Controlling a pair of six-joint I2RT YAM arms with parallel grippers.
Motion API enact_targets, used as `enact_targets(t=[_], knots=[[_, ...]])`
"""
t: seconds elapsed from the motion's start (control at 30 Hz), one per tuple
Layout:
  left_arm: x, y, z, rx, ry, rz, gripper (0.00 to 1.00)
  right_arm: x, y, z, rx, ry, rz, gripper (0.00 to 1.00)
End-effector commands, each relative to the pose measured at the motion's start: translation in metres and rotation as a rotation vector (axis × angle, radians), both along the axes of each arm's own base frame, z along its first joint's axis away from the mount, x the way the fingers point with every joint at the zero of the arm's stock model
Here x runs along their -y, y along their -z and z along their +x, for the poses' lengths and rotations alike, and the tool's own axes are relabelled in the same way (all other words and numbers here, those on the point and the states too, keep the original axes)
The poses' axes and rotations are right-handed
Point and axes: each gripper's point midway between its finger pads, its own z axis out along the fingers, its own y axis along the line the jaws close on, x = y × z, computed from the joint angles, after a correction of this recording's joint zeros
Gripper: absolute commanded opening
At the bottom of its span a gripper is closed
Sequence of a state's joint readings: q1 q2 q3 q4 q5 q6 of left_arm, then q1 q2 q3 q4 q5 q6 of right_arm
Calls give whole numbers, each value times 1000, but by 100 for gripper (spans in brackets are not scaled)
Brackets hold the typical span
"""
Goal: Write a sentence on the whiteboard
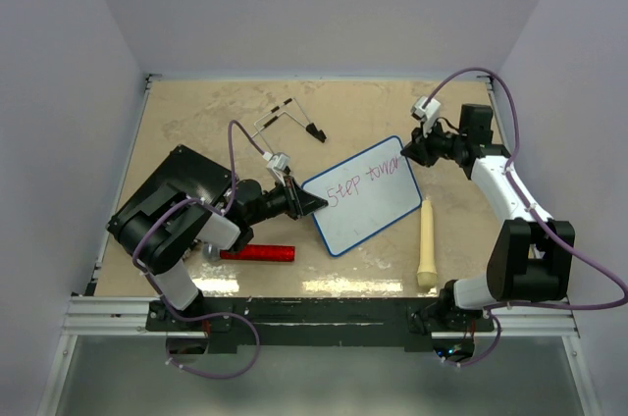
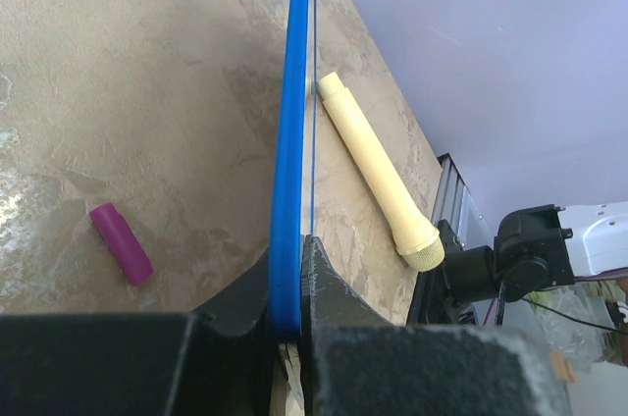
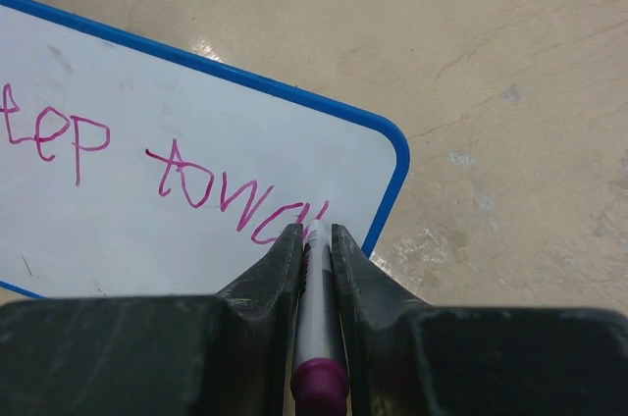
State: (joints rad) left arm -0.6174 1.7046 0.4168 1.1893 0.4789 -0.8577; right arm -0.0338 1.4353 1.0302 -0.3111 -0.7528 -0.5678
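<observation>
A small magenta plastic cap (image 2: 121, 243) on the mottled tan table (image 2: 147, 63) shows only in the left wrist view (from above I cannot pick it out). The left gripper (image 2: 291, 284), its arm low and reaching rightward, is clamped tight on the left edge of the small white whiteboard with a thin blue rim (image 1: 378, 210), which lies askew mid-table. The purple-pink handwritten sentence (image 3: 196, 176) is cut off to "tep towa" in the right wrist view. The right gripper (image 3: 315, 239), its arm bent in from the right, pinches a white marker with a magenta end (image 3: 316, 338), tip at the last stroke. A cream cylindrical handle (image 1: 427, 244) lies just right of the board.
</observation>
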Motion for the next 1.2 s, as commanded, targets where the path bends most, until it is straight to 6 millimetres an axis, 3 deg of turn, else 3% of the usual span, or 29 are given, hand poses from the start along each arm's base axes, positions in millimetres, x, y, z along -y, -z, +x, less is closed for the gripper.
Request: enact_targets(t=[0.0, 0.33, 0.63, 0.93, 1.17], knots=[[5, -16, -1, 111, 35, -26, 0, 5, -23, 20, 87, 24, 1, 0], [5, -16, -1, 111, 37, -26, 0, 8, -42, 14, 121, 7, 23, 0], [6, -15, -1, 108, 40, -26, 0, 11, -48, 23, 145, 23, 24, 0], [7, -15, -1, 110, 44, -28, 0, 16, -42, 32, 143, 58, 17, 0], [6, -17, 0, 112, 40, -29, 0, 17, -24, 27, 94, 40, -7, 0]])
